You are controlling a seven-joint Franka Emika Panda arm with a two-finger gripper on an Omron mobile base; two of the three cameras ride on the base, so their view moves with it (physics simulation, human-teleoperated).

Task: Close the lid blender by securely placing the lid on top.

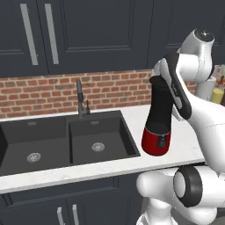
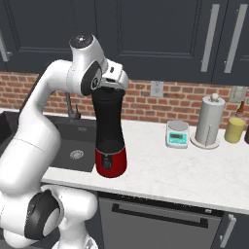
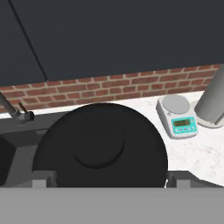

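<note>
Black and round, the lid (image 3: 100, 146) sits right under the hand, flat on top of the blender (image 2: 110, 141), with a little knob in its middle. The gripper (image 3: 100, 179) hangs just above it. Its 2 fingers (image 3: 43, 178) stand wide apart, 1 on each side of the lid, and hold nothing. So the lid looks let go and in its place.

What could go wrong? I think the lid may only be resting there, not pushed down tight. If a finger brushes the rim when the hand lifts, the lid could tip or slide off the jar. A hard bump from the arm could also knock over the tall blender, which stands near the front edge of the white counter (image 2: 170, 170).

The hand view looks down on the lid and shows both fingers apart. The 2 base views cannot show that, since the hand covers the top of the jar. They show other things instead: the red base of the blender and how tall the jar is. The left base view shows the dark sink (image 1: 66, 140) beside the blender. Farther back, the right base view shows a small scale (image 2: 177, 133), a grey paper towel roll and a yellow bottle (image 2: 235, 129) by the brick wall (image 2: 180, 99).
</note>
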